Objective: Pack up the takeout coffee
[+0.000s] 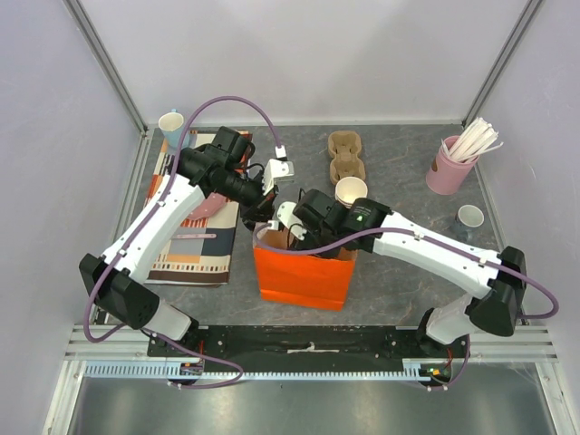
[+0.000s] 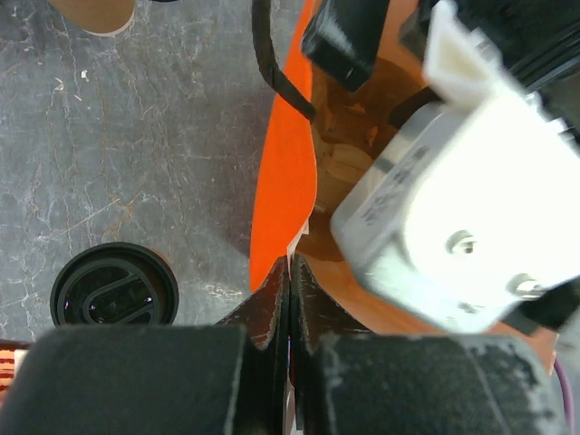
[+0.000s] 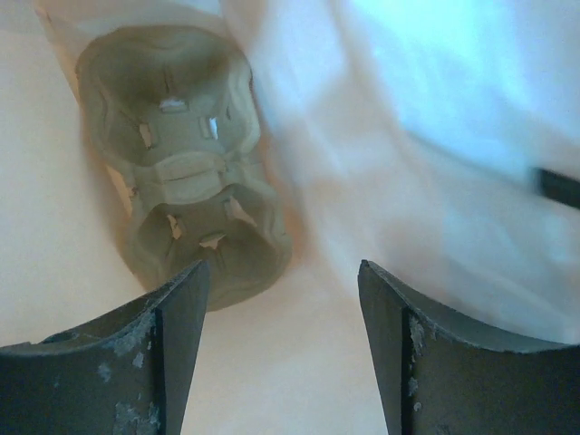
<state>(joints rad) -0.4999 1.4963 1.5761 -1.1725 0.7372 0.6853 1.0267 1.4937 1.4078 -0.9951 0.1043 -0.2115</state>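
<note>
The takeout coffee shows only as its round black lid, seen from above on the table left of the orange paper bag. In the top view my left arm covers it. My left gripper is shut on the bag's rim at its far left corner. My right gripper reaches down inside the bag and is open, with nothing between its fingers. A moulded-pulp cup carrier lies on the bag's floor just beyond the left finger.
A stack of lidless paper cups and a second pulp carrier sit behind the bag. A pink holder of white straws and a small white cup stand at the right. A light blue mug and a striped placemat are at the left.
</note>
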